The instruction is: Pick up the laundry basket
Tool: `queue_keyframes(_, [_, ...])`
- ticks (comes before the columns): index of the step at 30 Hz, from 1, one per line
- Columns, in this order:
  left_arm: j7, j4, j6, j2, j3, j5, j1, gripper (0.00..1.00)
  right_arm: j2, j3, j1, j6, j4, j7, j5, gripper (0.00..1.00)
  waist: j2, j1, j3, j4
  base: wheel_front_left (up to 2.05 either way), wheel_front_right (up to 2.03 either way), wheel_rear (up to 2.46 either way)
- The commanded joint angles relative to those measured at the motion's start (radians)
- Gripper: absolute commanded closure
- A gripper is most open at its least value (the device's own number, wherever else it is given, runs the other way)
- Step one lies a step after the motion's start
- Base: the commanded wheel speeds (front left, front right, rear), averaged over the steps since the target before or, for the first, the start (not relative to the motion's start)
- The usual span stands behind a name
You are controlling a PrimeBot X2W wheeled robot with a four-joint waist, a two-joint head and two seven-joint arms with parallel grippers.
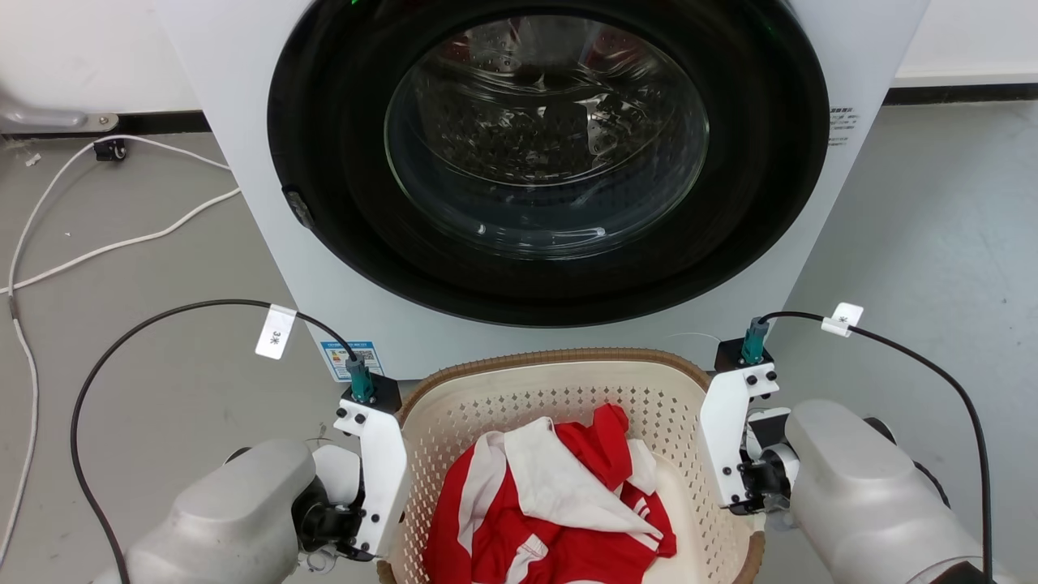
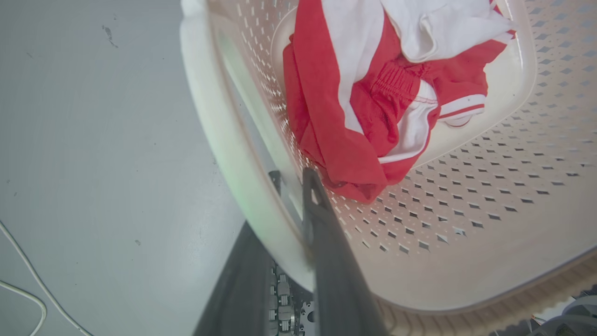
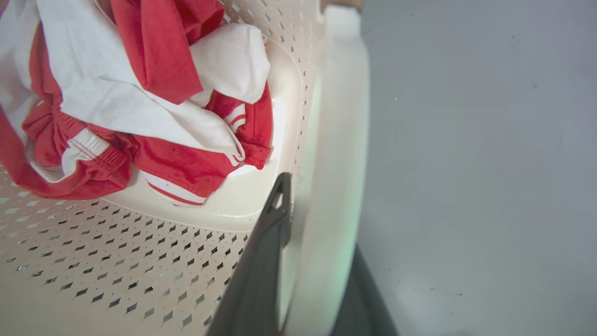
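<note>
Just in front of the washer [image 1: 231, 97], the basket [image 1: 559, 357] is gripped at its side handles [image 2: 210, 116] by the left pincer [image 2: 291, 176] and right pincer [image 3: 319, 219], both closed on it; an even, level lift is judged to be needed next.

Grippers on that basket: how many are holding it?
2. The left gripper clamps the left wall of the laundry basket; the right gripper clamps its right wall; each has one finger inside, one outside.

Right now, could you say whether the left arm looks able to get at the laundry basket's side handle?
Probably yes: the left pincer straddles the white side handle of the laundry basket, one finger inside the wall, one outside, nothing blocking it. It is clamped.
</note>
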State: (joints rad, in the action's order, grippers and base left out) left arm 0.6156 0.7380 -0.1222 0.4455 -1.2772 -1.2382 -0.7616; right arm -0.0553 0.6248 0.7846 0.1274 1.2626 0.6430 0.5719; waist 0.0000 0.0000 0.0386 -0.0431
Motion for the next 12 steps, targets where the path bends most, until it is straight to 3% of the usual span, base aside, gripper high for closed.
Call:
queue_keyframes(1, [0.003, -0.008, -0.014, -0.011, -0.006, -0.002, -0.001, 1.00, 0.009, 0.006, 0.024, 0.006, -0.008, -0.010, -0.001, 1.00, 0.0000, 0.0000, 0.000, 0.000, 0.00, 0.00, 0.00])
queue_keyframes(12, [0.005, -0.005, -0.014, -0.015, -0.006, 0.000, -0.009, 1.00, 0.009, 0.020, 0.025, 0.006, -0.005, -0.012, 0.019, 1.00, 0.0000, 0.0000, 0.000, 0.001, 0.00, 0.00, 0.00])
